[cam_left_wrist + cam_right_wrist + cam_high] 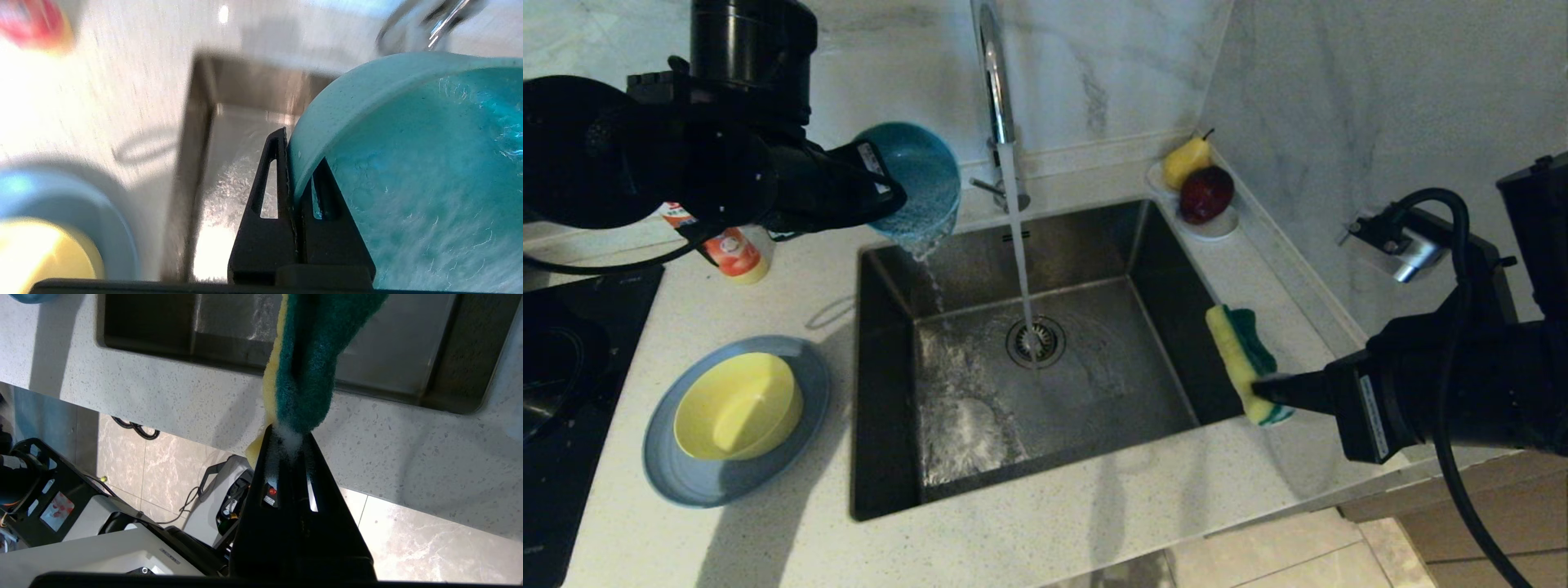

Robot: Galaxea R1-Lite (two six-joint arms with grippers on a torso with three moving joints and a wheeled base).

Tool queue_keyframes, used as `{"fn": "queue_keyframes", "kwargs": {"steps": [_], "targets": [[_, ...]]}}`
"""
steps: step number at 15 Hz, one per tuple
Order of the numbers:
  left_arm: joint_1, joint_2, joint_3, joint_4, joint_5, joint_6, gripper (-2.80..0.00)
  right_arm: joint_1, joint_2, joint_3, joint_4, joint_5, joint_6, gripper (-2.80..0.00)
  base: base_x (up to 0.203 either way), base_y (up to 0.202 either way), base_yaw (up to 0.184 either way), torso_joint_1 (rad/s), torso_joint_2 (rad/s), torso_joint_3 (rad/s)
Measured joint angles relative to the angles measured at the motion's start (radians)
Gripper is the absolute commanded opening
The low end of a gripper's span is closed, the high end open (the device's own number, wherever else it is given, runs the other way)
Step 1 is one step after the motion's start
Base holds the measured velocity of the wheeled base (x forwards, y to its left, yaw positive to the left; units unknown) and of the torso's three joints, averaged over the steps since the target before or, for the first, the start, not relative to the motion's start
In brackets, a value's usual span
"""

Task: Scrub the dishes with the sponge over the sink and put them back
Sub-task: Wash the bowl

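My left gripper (890, 192) is shut on the rim of the teal-blue bowl (916, 180), tipped on its side over the sink's (1045, 253) back left corner, water spilling from it. In the left wrist view the rim of this bowl (408, 163) sits between the closed fingers (278, 171). My right gripper (1262, 390) is shut on the green and yellow sponge (1241, 355) above the sink's right edge; the sponge (306, 367) sticks out past the fingertips, with foam at the grip. The yellow bowl (737, 406) rests in the grey-blue plate (686, 482) on the counter left of the sink.
The faucet (996, 90) runs a stream onto the drain strainer (1036, 341). A white dish with a pear and a red fruit (1199, 189) sits at the back right corner. A bottle (737, 253) stands behind the left arm, a dark cooktop (572, 359) at far left.
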Motion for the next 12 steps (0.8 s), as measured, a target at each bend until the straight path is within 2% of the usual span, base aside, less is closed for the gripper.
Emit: {"fn": "queue_keyframes", "kwargs": {"steps": [5, 8, 12], "targets": [[0.001, -0.057, 0.109, -0.265, 0.009, 0.192, -2.80, -0.005, 0.005, -0.017, 0.003, -0.001, -0.005, -2.80, 0.000, 0.000, 0.000, 0.000, 0.00, 0.000], [0.001, -0.089, 0.218, -0.425, -0.011, 0.276, -2.80, -0.007, 0.012, -0.015, 0.002, -0.001, -0.005, -2.80, 0.000, 0.000, 0.000, 0.000, 0.00, 0.000], [0.001, -0.105, 0.358, -0.728, -0.057, 0.411, -2.80, -0.008, 0.017, -0.014, 0.003, 0.001, -0.005, -2.80, 0.000, 0.000, 0.000, 0.000, 0.00, 0.000]]}}
